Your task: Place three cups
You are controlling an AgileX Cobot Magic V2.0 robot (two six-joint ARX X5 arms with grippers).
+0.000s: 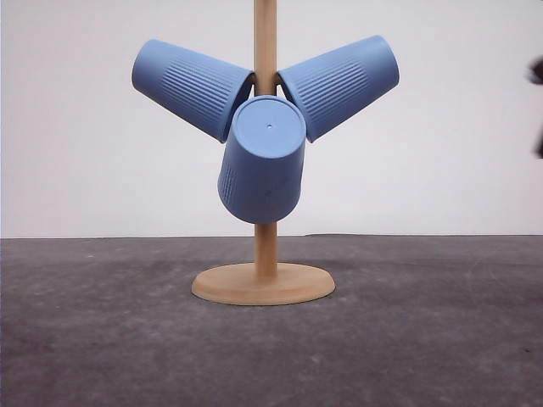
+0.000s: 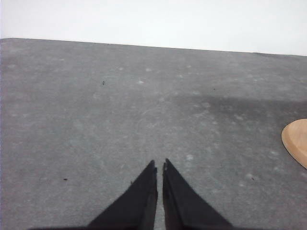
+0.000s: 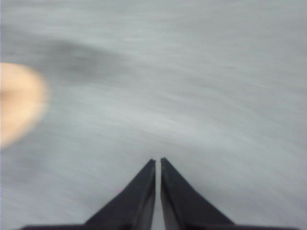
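overhead, ribbed matte-blue tapered cups (image 1: pixel 261 159) on wooden stand (image 1: pixel 264 284)

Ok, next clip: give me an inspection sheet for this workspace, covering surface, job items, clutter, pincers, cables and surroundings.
Surface: dark grey table, matte, faint pale specks, nothing spilled.
Job's things: three light-blue cups hang tilted on a wooden stand, around its post: left cup, right cup, front cup with its base toward the camera.
Clutter: nothing seen.
Pincers: left pincer shut, holding nothing, above bare table, the stand's base off to one side; right pincer shut, holding nothing, its view motion-blurred.
Cables: nothing seen.
Surroundings: plain white wall behind the table; a dark shape at the front view's right edge, cannot tell what it is.
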